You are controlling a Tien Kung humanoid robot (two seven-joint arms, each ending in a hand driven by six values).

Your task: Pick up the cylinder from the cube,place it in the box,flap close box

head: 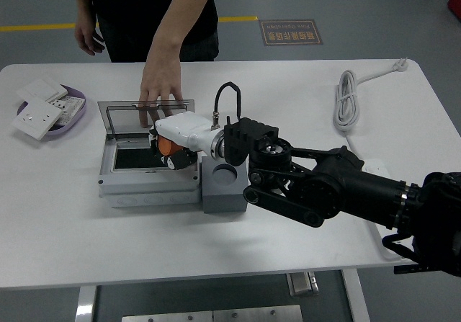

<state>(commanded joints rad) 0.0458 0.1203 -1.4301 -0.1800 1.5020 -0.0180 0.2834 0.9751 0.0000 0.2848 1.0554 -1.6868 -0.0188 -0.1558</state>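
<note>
One hand works: the right hand [173, 145] grips the orange cylinder [166, 148], low inside the open box [148, 178] near the tabletop's left-centre. Beside the box stands the grey cube [225, 185], socket empty. A person's hand [160, 95] steadies the raised lid [130, 117]. Placing seems underway; next, release, withdraw, close the flap.

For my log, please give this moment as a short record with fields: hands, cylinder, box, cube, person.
right hand: over the open box, fingers shut on the cylinder
left hand: not in view
cylinder: orange, held over the box interior
box: grey, lid open
cube: grey, right of the box, round hole empty
person's hand: resting on the lid
</note>
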